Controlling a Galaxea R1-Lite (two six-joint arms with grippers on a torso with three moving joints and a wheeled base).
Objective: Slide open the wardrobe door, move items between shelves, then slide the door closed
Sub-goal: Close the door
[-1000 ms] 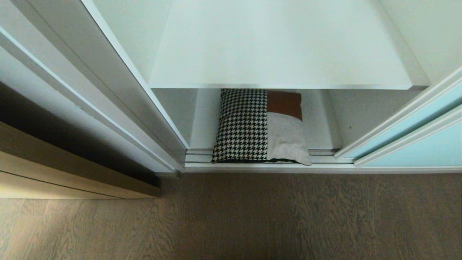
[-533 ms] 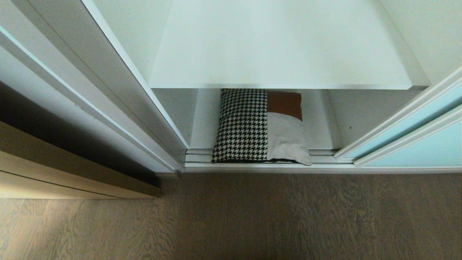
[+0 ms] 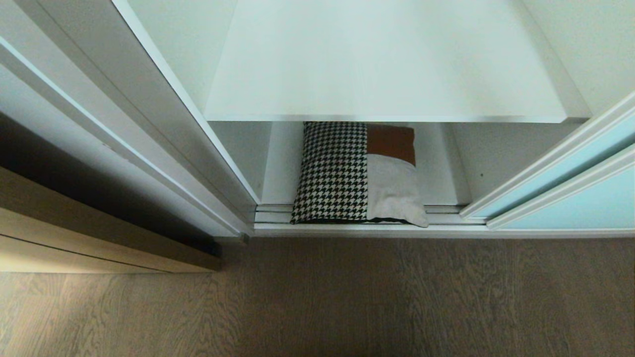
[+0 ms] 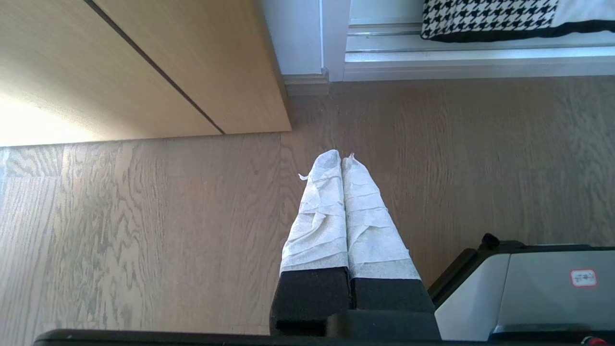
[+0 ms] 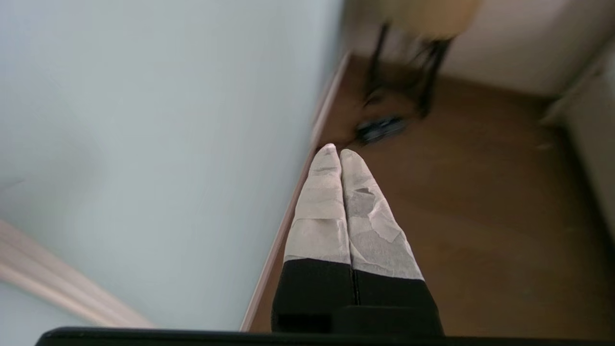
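The door [image 3: 570,178] stands slid aside, and the cushion [image 3: 357,173] lies unmoved on the bottom shelf [image 3: 441,168]. The right gripper [image 5: 335,151], jaws pressed together, points along the glass; the left gripper [image 4: 341,159], likewise closed, hangs over the floor [image 4: 144,216]. The cushion probably goes up next.

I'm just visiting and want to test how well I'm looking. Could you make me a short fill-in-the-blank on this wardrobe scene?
1. The patchwork cushion lies on the ____ shelf of the wardrobe, under the upper shelf.
2. The pale blue sliding door is pushed aside, so the wardrobe stands ____.
3. The left gripper hangs over the wooden floor with its fingers ____.
4. The cushion's checked patch is black and ____.

Missing words: lower; open; shut; white
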